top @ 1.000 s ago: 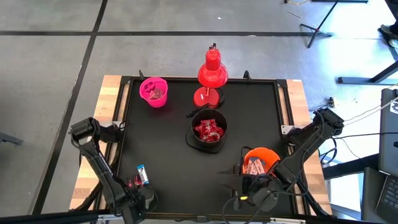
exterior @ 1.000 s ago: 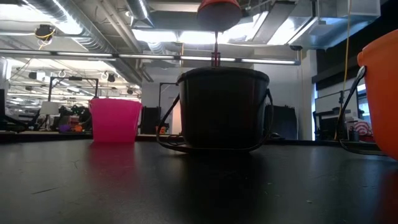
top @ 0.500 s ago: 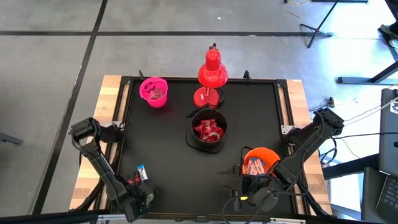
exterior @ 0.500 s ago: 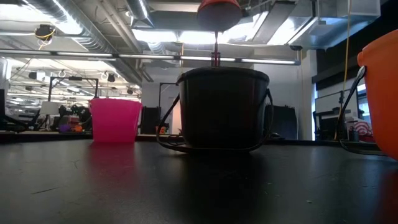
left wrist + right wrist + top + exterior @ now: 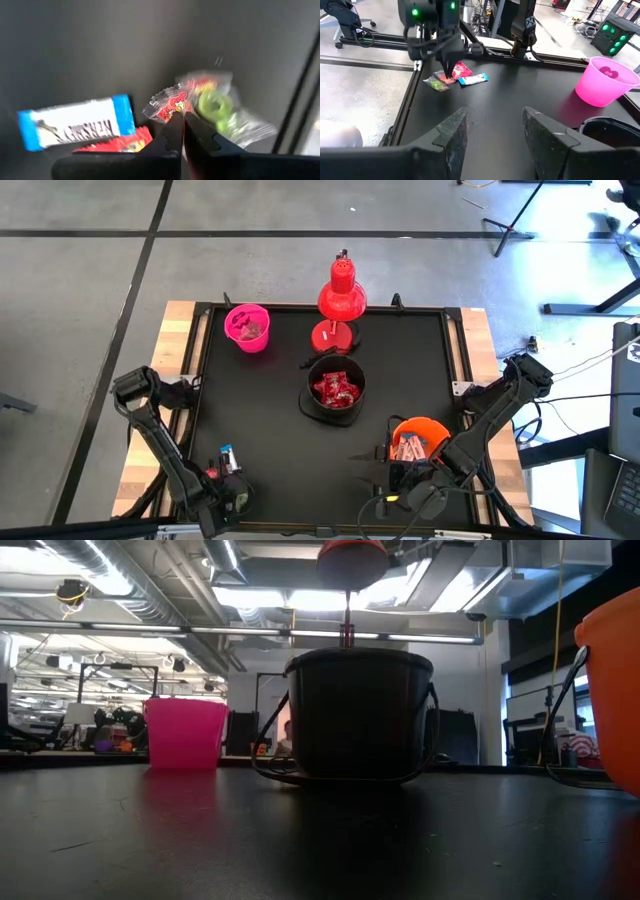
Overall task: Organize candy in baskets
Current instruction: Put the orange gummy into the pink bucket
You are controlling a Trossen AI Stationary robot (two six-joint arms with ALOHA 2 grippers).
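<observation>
Seen from above, left gripper (image 5: 222,486) low at the near left corner of the black table (image 5: 270,430), over the last loose candy there: a white-and-blue bar (image 5: 229,459) and red pieces just beside the fingers. Pink basket (image 5: 247,327) at the far left, black basket (image 5: 334,390) in the middle holding red candy, orange basket (image 5: 418,439) near right holding more; sorted by wrapper, by the look of it. Red desk lamp (image 5: 340,300) just behind the black basket, possibly in the way of a carry toward the far side. Right gripper (image 5: 372,468) waiting beside the orange basket.

At table height, only pink, black and orange baskets visible; neither gripper in sight.

Through the left wrist camera, fingers pressed together, pinching the edge of a clear red-printed sweet (image 5: 167,103). Green-ringed wrapper (image 5: 216,106) touching it, white-and-blue bar and a red wrapper (image 5: 120,144) close by; risk of dragging a neighbour along.

Through the right wrist camera, own fingers apart and holding nothing; left gripper far off on the small candy pile, pink basket to one side.
</observation>
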